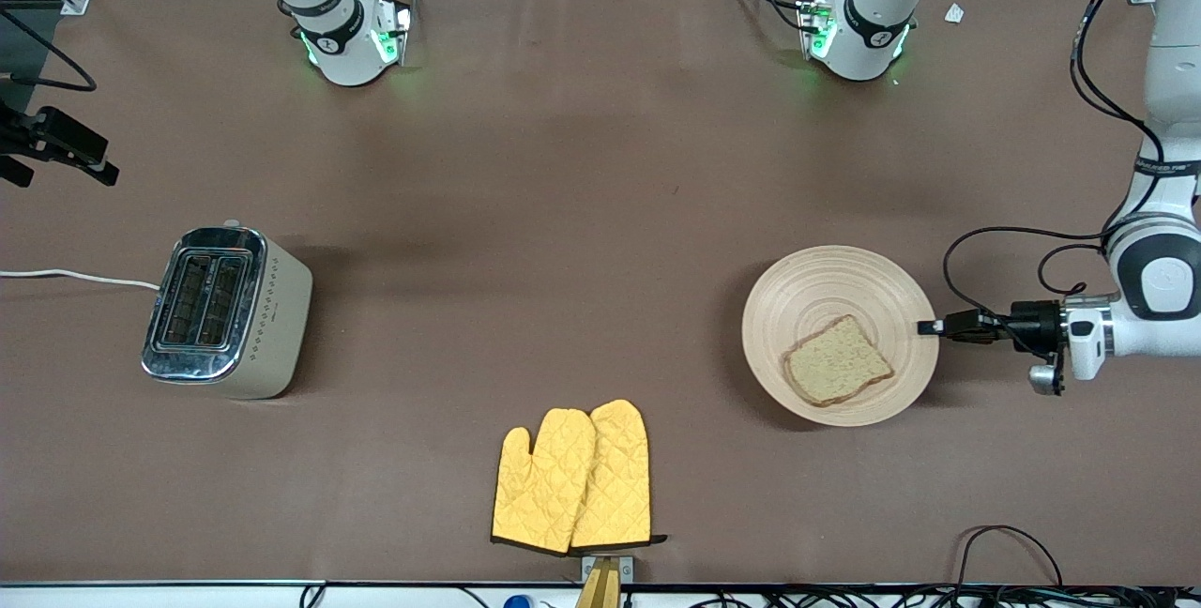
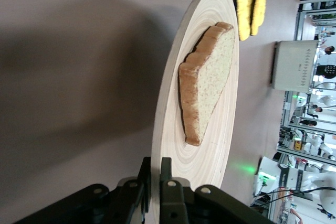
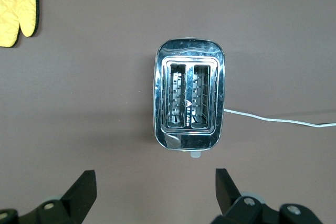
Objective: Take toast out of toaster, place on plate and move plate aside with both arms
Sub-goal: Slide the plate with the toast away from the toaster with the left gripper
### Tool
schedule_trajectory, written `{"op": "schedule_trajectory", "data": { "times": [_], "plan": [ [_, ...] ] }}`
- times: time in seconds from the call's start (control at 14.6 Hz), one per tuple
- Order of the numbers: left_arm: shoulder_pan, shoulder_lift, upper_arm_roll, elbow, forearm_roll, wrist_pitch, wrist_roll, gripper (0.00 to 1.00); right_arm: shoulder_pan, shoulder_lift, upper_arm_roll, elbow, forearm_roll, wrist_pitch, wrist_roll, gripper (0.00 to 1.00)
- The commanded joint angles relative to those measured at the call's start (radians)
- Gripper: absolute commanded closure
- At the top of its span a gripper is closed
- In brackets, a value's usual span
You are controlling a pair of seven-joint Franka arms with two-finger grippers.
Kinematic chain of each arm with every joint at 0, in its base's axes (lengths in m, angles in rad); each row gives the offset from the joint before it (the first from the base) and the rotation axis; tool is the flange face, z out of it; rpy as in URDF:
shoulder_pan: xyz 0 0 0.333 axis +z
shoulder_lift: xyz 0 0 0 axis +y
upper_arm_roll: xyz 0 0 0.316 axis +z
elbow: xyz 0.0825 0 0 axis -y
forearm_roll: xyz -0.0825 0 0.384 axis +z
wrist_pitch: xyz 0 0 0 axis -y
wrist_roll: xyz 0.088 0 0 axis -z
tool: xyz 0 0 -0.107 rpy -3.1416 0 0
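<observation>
Bare brown table [image 1: 563, 214] lies open between the toaster [image 1: 225, 311] at the right arm's end and the plate [image 1: 826, 298], whose rim the left gripper [image 1: 929, 327] pinches, while the yellow oven mitts [image 1: 574, 479] block the strip nearest the front camera.

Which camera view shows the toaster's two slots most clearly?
The right wrist view: it looks straight down into the toaster, and both slots appear empty. The front view shows the toaster from above at an angle, slots smaller. The left wrist view shows only its pale side.
</observation>
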Motion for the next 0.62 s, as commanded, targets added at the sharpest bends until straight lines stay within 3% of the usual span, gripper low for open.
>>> {"op": "schedule_trajectory", "data": {
  "times": [0.0,0.41,0.48,0.55],
  "plan": [
    [0.056,0.032,-0.011,0.016,0.012,-0.034,0.049,1.0,-0.007,-0.027,0.006,-0.028,-0.022,0.003,-0.011,0.0],
    [0.11,0.098,-0.007,0.018,0.009,-0.028,0.083,0.96,-0.007,-0.027,0.006,-0.028,-0.025,-0.001,-0.01,0.0],
    [0.11,0.101,-0.004,0.034,0.009,-0.025,0.08,0.88,-0.007,-0.027,0.006,-0.026,-0.026,-0.001,-0.011,0.0],
    [0.11,0.105,-0.003,0.045,0.01,-0.025,0.073,0.71,-0.007,-0.027,0.006,-0.028,-0.026,-0.001,-0.011,0.0]
  ]
}}
